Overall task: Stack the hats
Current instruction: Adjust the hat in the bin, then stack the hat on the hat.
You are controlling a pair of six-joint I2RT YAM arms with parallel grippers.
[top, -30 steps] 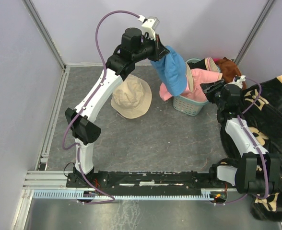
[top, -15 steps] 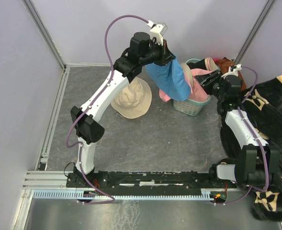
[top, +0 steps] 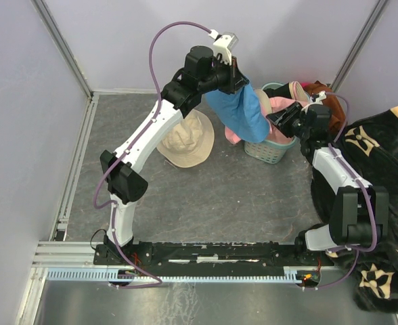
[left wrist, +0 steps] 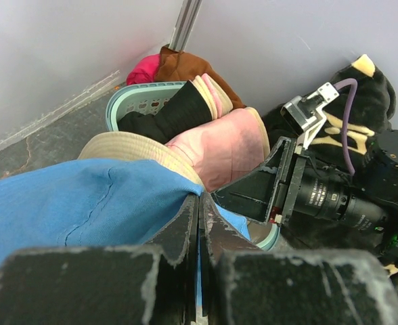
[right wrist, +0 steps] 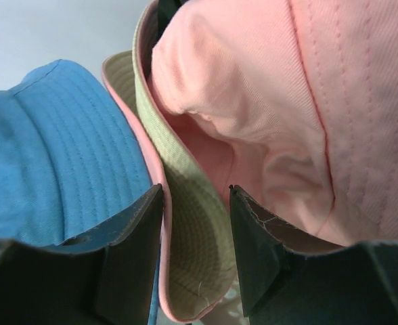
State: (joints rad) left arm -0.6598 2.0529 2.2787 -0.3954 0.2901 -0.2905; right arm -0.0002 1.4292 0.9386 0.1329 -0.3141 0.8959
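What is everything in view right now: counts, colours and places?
blue hat: one, blue, hanging from the left gripper beside the basket
beige hat: one, beige, flat on the table
pink hat: one, pink, in the basket; more fabric beneath, count unclear
basket: one, teal, far right of the table
cloth: one, rust-brown, behind the basket
blanket: one, black with beige pattern, right edge
table: one, grey
left gripper: shut on the blue hat
right gripper: open around the pink hat's brim

At the teal basket: left flank obstructed by hanging blue hat; right flank hemmed by black blanket. In front, floor passable; tan hat lies further left.
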